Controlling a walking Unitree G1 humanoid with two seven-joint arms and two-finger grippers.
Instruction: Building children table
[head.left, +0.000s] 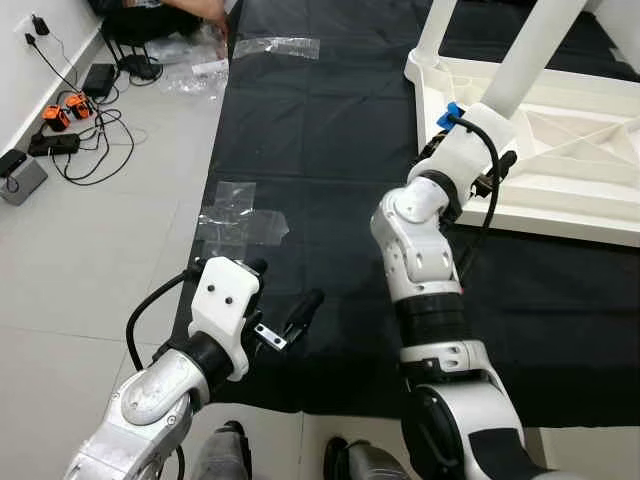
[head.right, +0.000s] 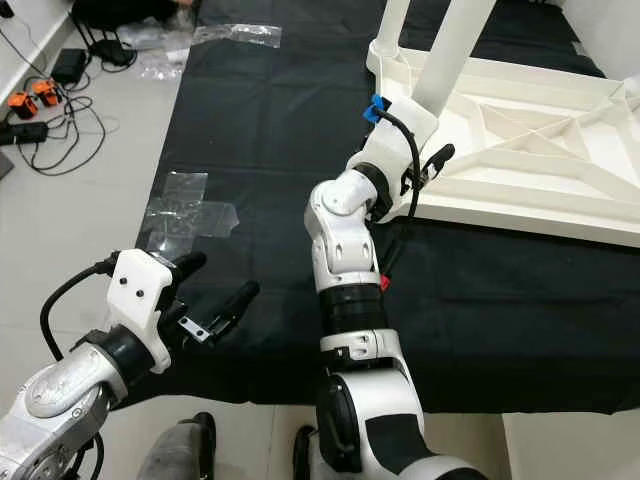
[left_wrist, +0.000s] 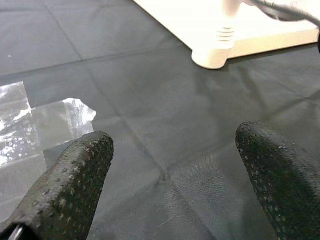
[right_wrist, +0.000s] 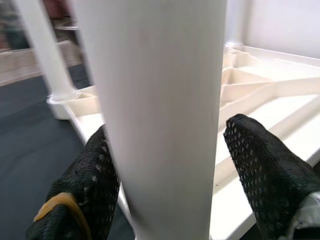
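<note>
- Upper right of the frame: right gripper (right_wrist: 165, 165) fingers straddle a white table leg (right_wrist: 160, 100), seemingly touching it, above the upturned tabletop (head.left: 560, 150).
- Lower left: left gripper (head.left: 285, 300) gapes wide, empty, over the black mat (head.left: 320, 150).

Head stereo looks down; wrist cameras sit close along fingers (left_wrist: 75, 185)

My head views are bright and evenly lit, sharp across the frame, with soft shadows only. Glare glints off the clear plastic sheet (head.left: 238, 215) on the black mat (head.left: 320, 150). On my right wrist view the table leg (right_wrist: 160, 120) sits so close it blurs, light grey with its shading still visible. My left wrist view is dimmer and greyish, its fingertips (left_wrist: 75, 175) soft.
</note>
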